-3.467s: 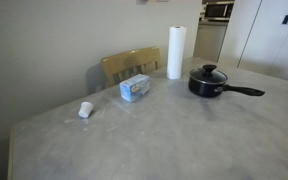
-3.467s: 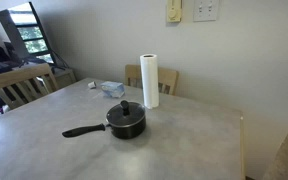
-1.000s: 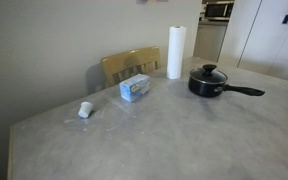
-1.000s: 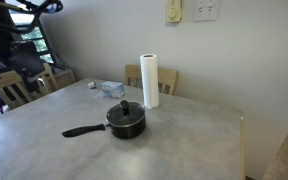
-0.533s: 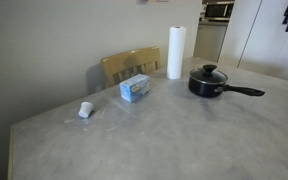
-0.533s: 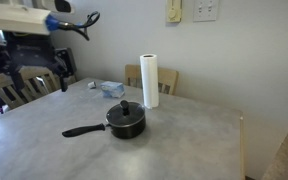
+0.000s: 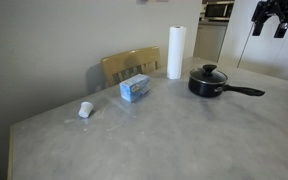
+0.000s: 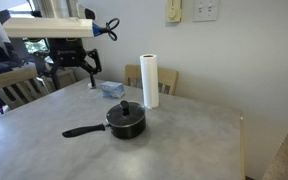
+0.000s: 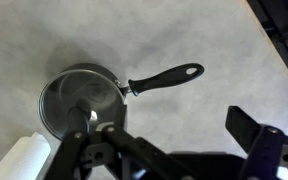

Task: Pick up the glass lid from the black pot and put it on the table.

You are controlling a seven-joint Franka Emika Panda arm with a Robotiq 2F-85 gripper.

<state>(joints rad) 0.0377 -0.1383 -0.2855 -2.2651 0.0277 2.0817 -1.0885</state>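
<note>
The black pot (image 7: 206, 89) stands on the grey table (image 7: 164, 140) with its long handle lying flat. The glass lid (image 7: 208, 74) with a black knob sits on it. Both exterior views show them, with the pot (image 8: 125, 127) and lid (image 8: 125, 112) near the table's (image 8: 189, 140) middle. My gripper (image 7: 267, 20) hangs high above the table, off to one side of the pot, also in an exterior view (image 8: 72, 68). In the wrist view the gripper (image 9: 174, 150) is open and empty, with the lid (image 9: 79, 98) and pot handle (image 9: 166, 78) well below it.
A white paper-towel roll (image 7: 175, 52) stands close behind the pot (image 8: 150, 80). A blue box (image 7: 135, 88) and a small white cup (image 7: 85, 109) lie on the table. A wooden chair (image 7: 131, 65) stands at the table's edge.
The arm has swung into both exterior views and moved nearer the table, high up. The pot and lid have not moved.
</note>
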